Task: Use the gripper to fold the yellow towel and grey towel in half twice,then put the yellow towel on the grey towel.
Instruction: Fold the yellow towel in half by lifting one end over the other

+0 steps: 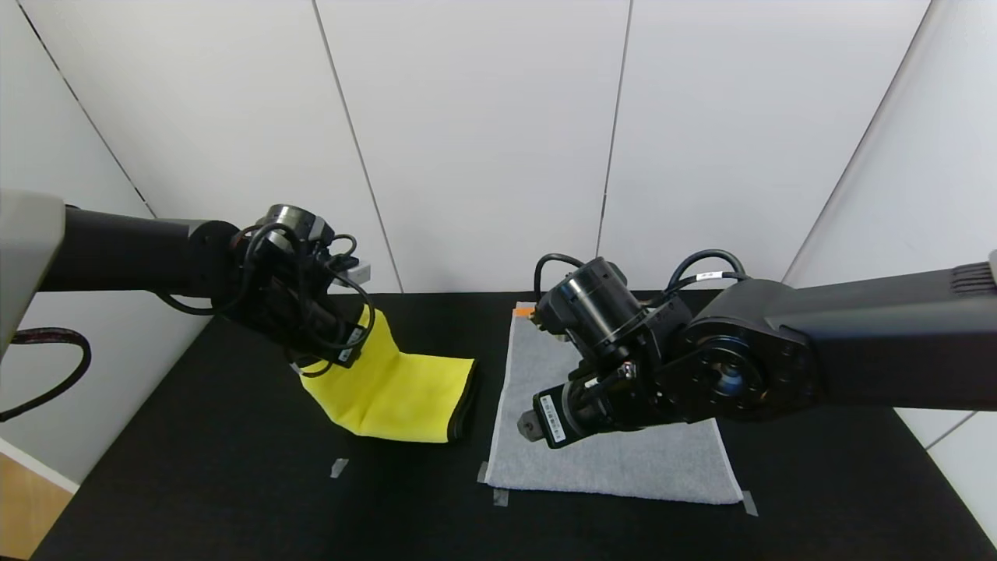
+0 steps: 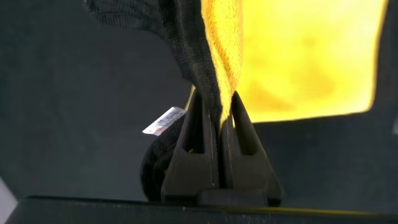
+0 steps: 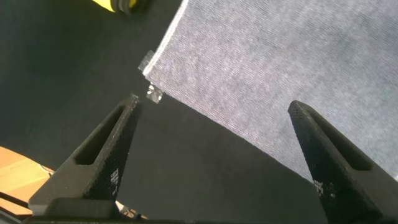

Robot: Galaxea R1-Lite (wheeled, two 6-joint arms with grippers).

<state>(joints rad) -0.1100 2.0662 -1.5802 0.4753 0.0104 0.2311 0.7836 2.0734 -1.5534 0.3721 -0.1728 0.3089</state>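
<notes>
The yellow towel lies folded on the black table, left of centre. Its left end is lifted off the surface. My left gripper is shut on that raised edge, pinching dark edging and yellow cloth together, with the small white tag hanging beside the fingers. The grey towel lies spread flat to the right, its orange band at the far end. My right gripper hovers open over the grey towel's near left edge, holding nothing.
Small tape marks sit on the table near the yellow towel and at the grey towel's near corners. White wall panels stand behind the table. The table's left edge drops to a wooden floor.
</notes>
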